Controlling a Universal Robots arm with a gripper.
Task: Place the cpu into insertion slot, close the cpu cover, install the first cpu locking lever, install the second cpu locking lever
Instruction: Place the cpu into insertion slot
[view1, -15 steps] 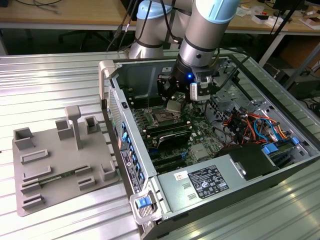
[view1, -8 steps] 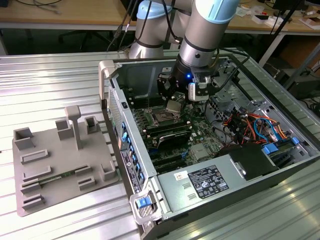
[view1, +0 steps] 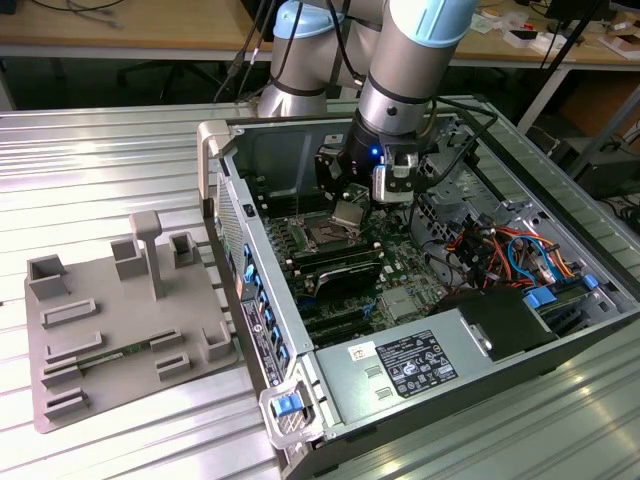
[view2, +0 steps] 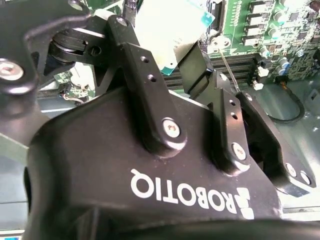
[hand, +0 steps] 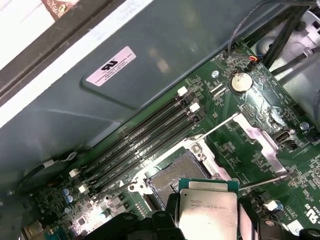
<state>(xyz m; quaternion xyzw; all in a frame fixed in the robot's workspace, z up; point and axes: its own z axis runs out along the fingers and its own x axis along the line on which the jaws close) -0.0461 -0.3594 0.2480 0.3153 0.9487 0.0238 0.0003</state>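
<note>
The jaws are gripping the cpu (hand: 207, 207), holding it just above the insertion slot (hand: 175, 176) on the green board (hand: 227, 112). The cpu cover (hand: 262, 140) is lying open beside that slot.

Open grey metal computer case (view1: 290, 150) is seen from above in exterior view; green motherboard (hand: 235, 150) (view2: 280, 30) is shared close-up by both wrist views.

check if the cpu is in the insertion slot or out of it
Out. The gripper holds the cpu off the insertion slot, whose dark centre lies bare in the first wrist view.
</note>
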